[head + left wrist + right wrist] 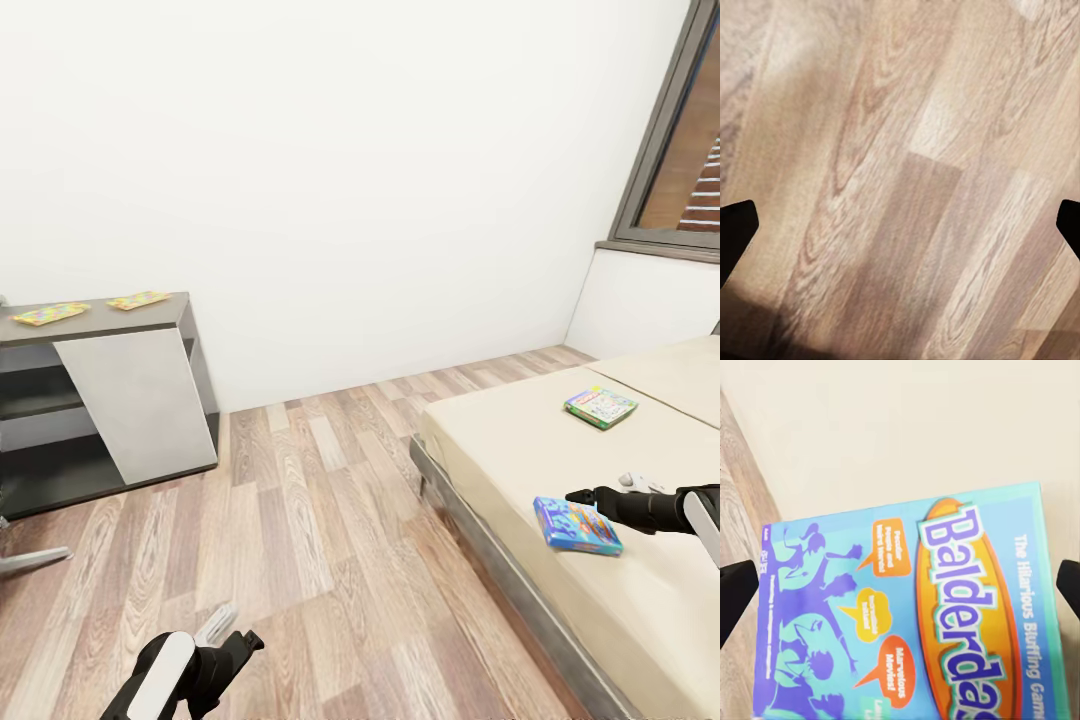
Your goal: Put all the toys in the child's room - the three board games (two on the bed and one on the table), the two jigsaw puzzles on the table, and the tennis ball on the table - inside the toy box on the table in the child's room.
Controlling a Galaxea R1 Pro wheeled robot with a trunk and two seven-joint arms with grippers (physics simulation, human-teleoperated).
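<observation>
The right gripper [580,496] is spread wide over the blue board game [577,525] that lies flat on the bed [500,450] near its edge; in the right wrist view its two dark fingertips [736,589] sit far apart at opposite borders with the box cover [915,622] between them, and neither can be seen pressing the box, so it is released, hovering just above the game. From the head view the fingers hang just beside the box's far edge, and whether they touch it is hard to tell. The wrist view reads the cover print, which the head view leaves as a blur. Further off from this gripper, on the same bed, lies the green-edged board game [600,406].

The left gripper [228,640] hangs low over the wooden floor [300,520], released as well: its fingertips [735,232] stand wide apart with bare planks [900,187] between them, holding nothing.

Well away from both grippers, two jigsaw puzzles [50,313] [137,299] lie flat and apart on the dark worktop [100,320], which is cut off at the picture's edge
</observation>
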